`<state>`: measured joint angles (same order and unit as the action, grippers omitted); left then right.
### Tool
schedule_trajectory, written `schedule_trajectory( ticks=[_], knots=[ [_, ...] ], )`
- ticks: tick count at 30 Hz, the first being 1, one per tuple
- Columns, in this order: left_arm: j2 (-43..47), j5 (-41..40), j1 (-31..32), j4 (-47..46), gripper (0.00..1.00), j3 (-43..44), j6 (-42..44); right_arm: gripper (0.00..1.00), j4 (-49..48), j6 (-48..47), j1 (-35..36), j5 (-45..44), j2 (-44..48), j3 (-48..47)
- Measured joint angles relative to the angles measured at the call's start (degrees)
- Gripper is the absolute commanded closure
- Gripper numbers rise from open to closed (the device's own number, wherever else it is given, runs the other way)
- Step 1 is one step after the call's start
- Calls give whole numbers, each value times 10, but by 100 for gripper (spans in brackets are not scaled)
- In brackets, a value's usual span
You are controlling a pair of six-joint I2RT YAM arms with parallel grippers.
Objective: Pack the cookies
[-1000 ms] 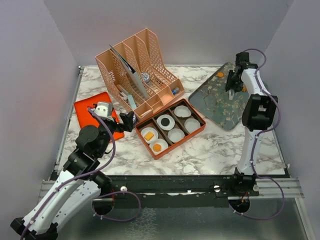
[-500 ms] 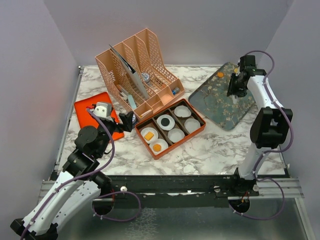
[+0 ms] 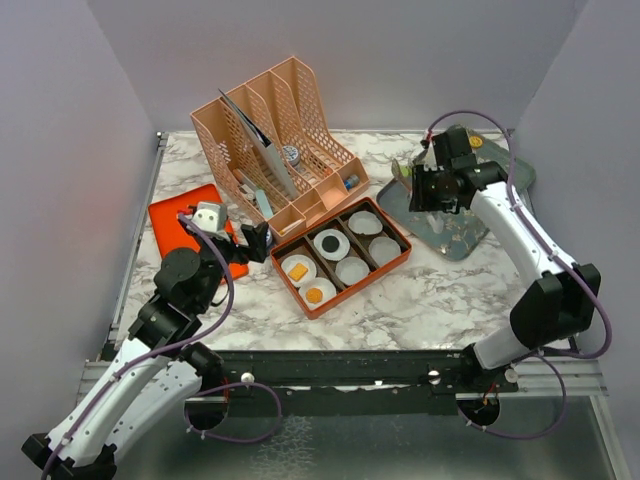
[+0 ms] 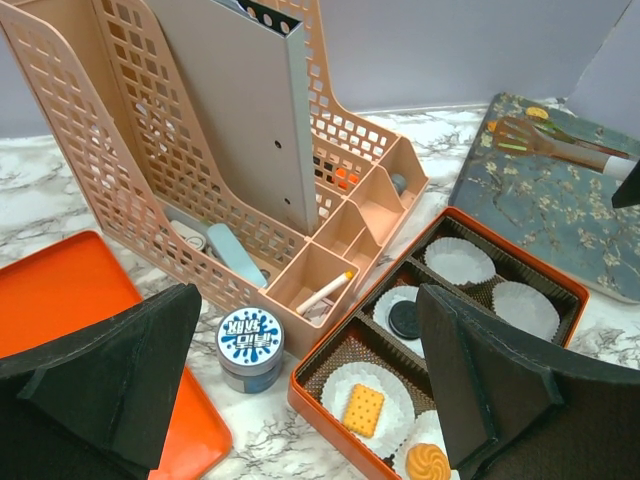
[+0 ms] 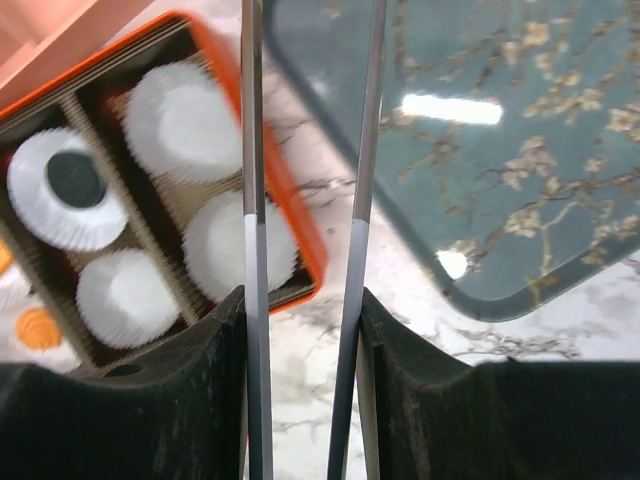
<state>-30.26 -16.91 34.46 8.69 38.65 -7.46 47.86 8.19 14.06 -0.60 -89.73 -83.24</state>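
Observation:
An orange box with white paper cups holds a yellow-orange square cookie, an orange round one and a black round one. My right gripper is shut on metal tongs over the left edge of a floral tray. A green piece shows at the tongs' tip. An orange cookie lies at the tray's far end. My left gripper is open and empty by the box's left corner; its view shows the square cookie and the black one.
A peach mesh desk organizer stands behind the box. A small blue-and-white tin sits between the organizer and a flat orange lid at the left. Grey walls close in on three sides.
My right arm has swung left with the tongs, from the tray's far right end to over its left edge near the box. The left arm has not moved.

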Motion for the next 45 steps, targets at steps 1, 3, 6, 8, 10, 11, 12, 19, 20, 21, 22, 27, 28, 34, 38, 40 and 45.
schedule_trajectory(
  ticks=[1,3,6,8,10,11,12,19,20,21,22,27,28,34,38,40,45],
  knots=[
    [-1,0,0,0,1,0,0,79,2,0,16,0,12,6],
    [-4,0,0,0,1,0,0,79,6,2,38,0,33,17],
    [-8,0,-3,0,1,0,0,79,21,5,61,0,63,33],
    [-9,0,-3,0,1,0,0,79,31,5,78,0,83,42],
    [-10,0,-3,0,1,0,0,80,40,5,94,3,102,47],
    [-11,0,-4,0,1,0,0,79,45,5,102,5,112,50],
    [-12,0,-4,0,1,0,0,79,50,5,111,8,121,53],
    [-17,0,-5,0,1,0,0,79,80,8,184,20,150,83],
    [-17,0,-6,0,1,0,0,79,86,10,197,21,150,88],
    [-18,-1,-6,0,1,0,0,79,91,13,212,22,150,94],
    [-18,-1,-6,0,1,0,0,79,94,17,228,22,150,99],
    [-20,-1,-6,0,1,0,0,79,111,43,304,21,150,116],
    [-20,-1,-6,0,1,0,0,79,114,48,316,22,150,119],
    [-22,-1,-6,0,1,0,0,79,123,70,329,21,154,144],
    [-22,-1,-6,0,1,0,0,79,123,75,333,20,154,164],
    [-23,-1,-7,0,1,0,0,78,123,78,334,20,154,168],
    [-24,-1,-7,0,1,0,0,75,122,79,335,19,154,173]
  ],
)
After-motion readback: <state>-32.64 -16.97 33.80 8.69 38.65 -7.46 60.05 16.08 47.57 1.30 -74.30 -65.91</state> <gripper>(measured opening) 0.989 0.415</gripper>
